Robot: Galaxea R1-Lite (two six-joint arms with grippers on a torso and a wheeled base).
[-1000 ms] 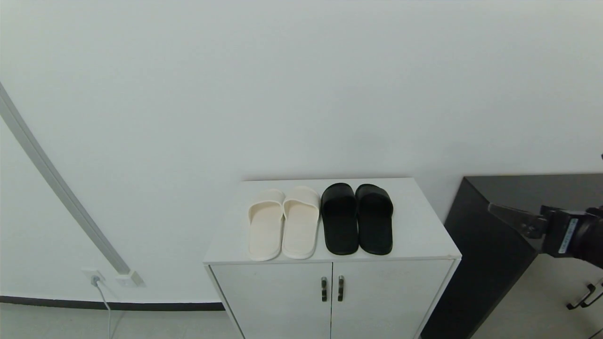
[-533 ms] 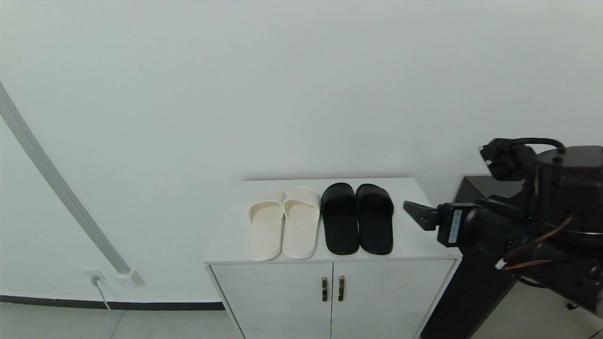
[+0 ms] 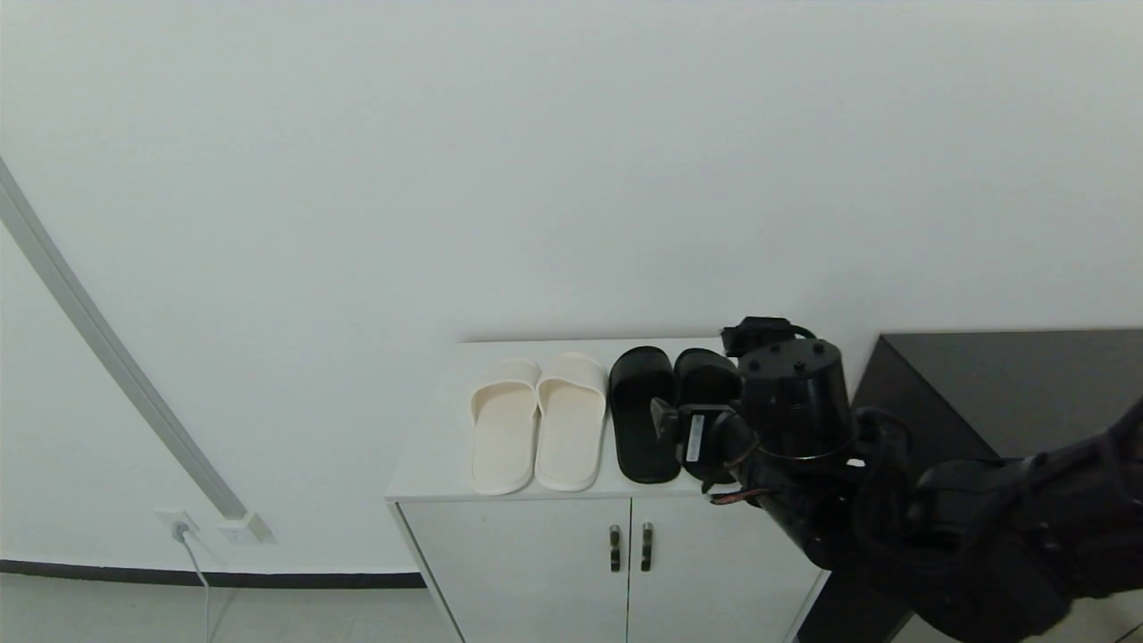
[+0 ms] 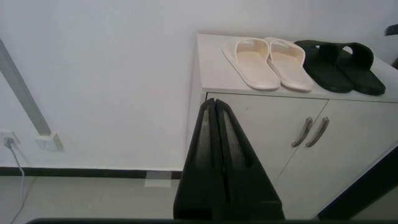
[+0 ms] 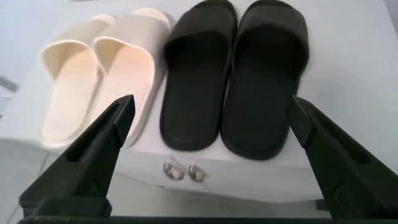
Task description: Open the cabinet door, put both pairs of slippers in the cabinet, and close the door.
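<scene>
The right gripper (image 5: 211,102) has its jaws spread wide and grasps nothing; in the right wrist view its two fingers (image 5: 93,155) frame the black slippers (image 5: 233,74), which lie between them and farther off. In the head view the right gripper (image 3: 670,424) hangs over the front right part of the cabinet top, at the black slippers (image 3: 641,415), and the arm behind it covers much of the pair's right slipper; whether a finger touches the pair cannot be told. The left gripper (image 4: 216,106) has its jaws pressed together on nothing and sits low, out in front of the cabinet (image 4: 249,118) toward its left side. The black slippers lie side by side, toes toward the wall, on the right half of the top. The white slippers (image 3: 536,424) lie just beside them on the left, set the same way, the inner white slipper touching or nearly touching the inner black one. The cabinet (image 3: 429,464) is white and stands against the wall (image 3: 571,179); its two doors (image 3: 518,572) are closed, with the two handles (image 3: 629,547) upright and close together at the centre seam. Right of it stands a dark cabinet (image 3: 1009,375). On the wall to the left, a conduit (image 3: 89,330) slants down to a wall socket (image 3: 179,522) near the floor.
</scene>
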